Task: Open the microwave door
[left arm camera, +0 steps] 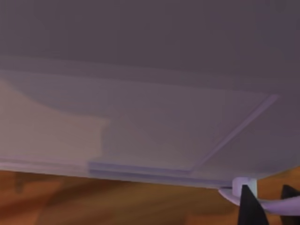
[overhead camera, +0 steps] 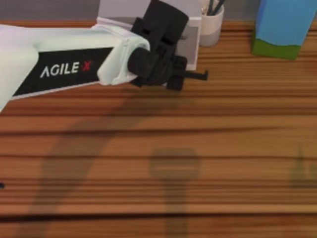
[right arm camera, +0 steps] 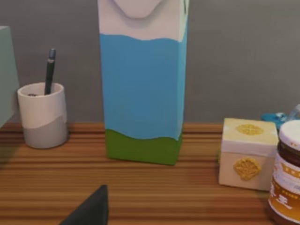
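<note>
Microwave [overhead camera: 190, 37] at far edge of worktop [overhead camera: 198, 148], centre-left in top view, mostly hidden under left arm; grey top and part of light front face visible. Microwave door [left arm camera: 140, 126] fills left wrist view: flat pale-grey panel with paler window, lower edge just above the wood. Cannot tell from these views how far door stands ajar. Small white handle end [left arm camera: 244, 183] visible at door's lower corner.

Left pincer [overhead camera: 195, 75] at microwave's front, near its right-hand corner, one dark finger projecting toward top view's right. In left wrist view, one dark fingertip overlaps white handle end, the other is to its right; contact not confirmed. Opening width: cannot tell.

White pen cup [overhead camera: 212, 24] just right of microwave, dark pens inside. Blue-and-green carton [overhead camera: 283, 27] farther right, upright, apart from cup.

Right arm absent from top view. Right wrist view: only a dark corner of right pincer [right arm camera: 91, 208] in shot, state cannot tell. Same view shows cream box with gold emblems [right arm camera: 247, 153] beside carton, and labelled jar with white lid [right arm camera: 288, 173] nearer the camera.
</note>
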